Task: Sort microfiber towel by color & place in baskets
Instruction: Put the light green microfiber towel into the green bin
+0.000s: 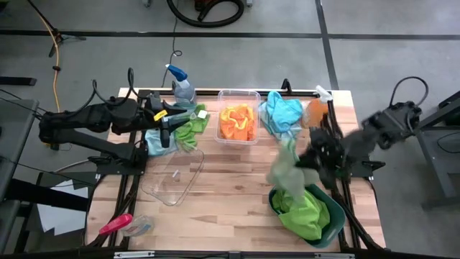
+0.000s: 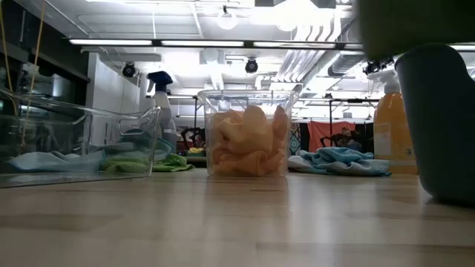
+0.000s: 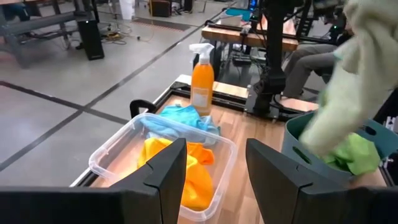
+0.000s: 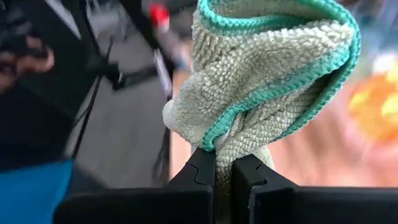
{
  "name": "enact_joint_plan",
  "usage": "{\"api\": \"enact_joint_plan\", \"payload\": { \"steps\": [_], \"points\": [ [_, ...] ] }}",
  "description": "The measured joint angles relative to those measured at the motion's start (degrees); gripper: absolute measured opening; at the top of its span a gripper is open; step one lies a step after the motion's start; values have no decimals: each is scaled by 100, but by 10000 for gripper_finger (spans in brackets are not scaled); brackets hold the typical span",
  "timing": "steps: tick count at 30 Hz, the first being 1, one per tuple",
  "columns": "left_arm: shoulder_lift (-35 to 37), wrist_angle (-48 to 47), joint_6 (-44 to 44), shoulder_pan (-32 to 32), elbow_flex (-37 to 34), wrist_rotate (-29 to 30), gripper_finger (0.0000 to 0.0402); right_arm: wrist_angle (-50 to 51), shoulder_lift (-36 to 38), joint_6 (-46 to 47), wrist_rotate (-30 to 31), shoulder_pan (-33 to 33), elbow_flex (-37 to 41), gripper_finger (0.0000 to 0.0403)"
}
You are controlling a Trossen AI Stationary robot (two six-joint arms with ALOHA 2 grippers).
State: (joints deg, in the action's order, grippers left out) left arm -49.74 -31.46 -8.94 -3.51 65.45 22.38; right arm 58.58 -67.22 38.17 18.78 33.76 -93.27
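Hovering by the green and blue towels point(image 1: 176, 133) at the table's back-left, the left gripper point(image 1: 167, 124) had its fingers spread, nothing held. Orange towels point(image 1: 238, 122) sat in the clear tub point(image 1: 238, 96). Right gripper point(image 4: 222, 177) was pinching a pale green towel point(image 1: 286, 169) just above the teal basin point(image 1: 332, 224).

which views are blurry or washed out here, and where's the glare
High view: the towel in the right gripper is smeared by motion. Right wrist view: that towel is sharp, everything behind it out of focus. Low view: ceiling lights glare white, the teal basin looms blurred up close. Left wrist view: the pale towel is blurred, the orange towels are crisp.
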Motion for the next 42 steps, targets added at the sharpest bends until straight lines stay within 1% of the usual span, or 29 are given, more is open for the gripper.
{"api": "enact_joint_plan", "payload": {
  "steps": [4,7,11,13,17,19,24,27,29,31,35,38,40,42],
  "points": [
    [-89,2,2,0,0,-1,155,1006,-275,1584,352,898,0,0],
    [-178,2,2,0,0,-1,155,1720,-599,2694,646,1413,0,0],
    [-298,2,2,0,0,-1,155,2370,-1074,3922,1329,1832,0,0],
    [-360,4,-1,0,0,-1,155,2608,-1318,4439,1530,1913,0,0],
    [-472,3,-3,0,0,-1,155,3014,-1816,5315,1451,1932,0,0],
    [-516,2,-73,-2,0,-3,155,3089,-2066,5481,1093,1930,0,0],
    [-580,2,-147,-2,0,-5,155,2913,-2556,5438,-262,1978,10,0],
    [-579,4,-149,-2,0,-5,155,2245,-2612,5489,-693,2053,327,0],
    [-581,4,-147,-2,0,-5,155,1691,-2564,5661,-959,2083,705,0],
    [-579,4,-149,-2,0,-5,155,1419,-2467,5950,-1183,2069,1136,0],
    [-579,4,-150,-2,0,-5,155,1419,-2096,6591,-1084,1883,1802,0],
    [-579,4,-230,-2,0,-7,155,1348,-1674,7163,-738,1663,2204,0],
    [-579,4,-300,-2,0,-11,155,1089,-1381,7479,-491,1518,2464,0],
    [-579,4,-346,-2,0,-14,155,582,-1131,7646,-385,1375,2756,0]
  ]
}}
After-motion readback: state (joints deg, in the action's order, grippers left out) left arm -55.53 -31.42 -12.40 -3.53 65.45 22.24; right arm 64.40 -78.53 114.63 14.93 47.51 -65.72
